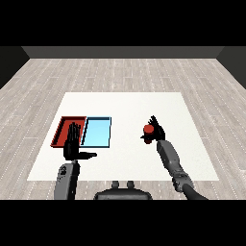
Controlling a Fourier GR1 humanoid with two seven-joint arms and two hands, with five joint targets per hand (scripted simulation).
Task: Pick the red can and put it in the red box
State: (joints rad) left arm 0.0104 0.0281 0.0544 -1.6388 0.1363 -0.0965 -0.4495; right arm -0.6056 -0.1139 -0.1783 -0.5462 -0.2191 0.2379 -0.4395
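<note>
The red can (148,129) stands right of the table's middle, with my right hand (156,133) curled round it from the right side. The red tray (65,130) lies at the left of the table. My left hand (73,142) is raised in front of that tray with straight fingers and the thumb sticking out to the right; it holds nothing and hides part of the tray's near right corner.
A light blue tray (96,132) lies directly right of the red tray, between it and the can. The white table (125,105) stretches back beyond both trays, with grey wooden floor around it.
</note>
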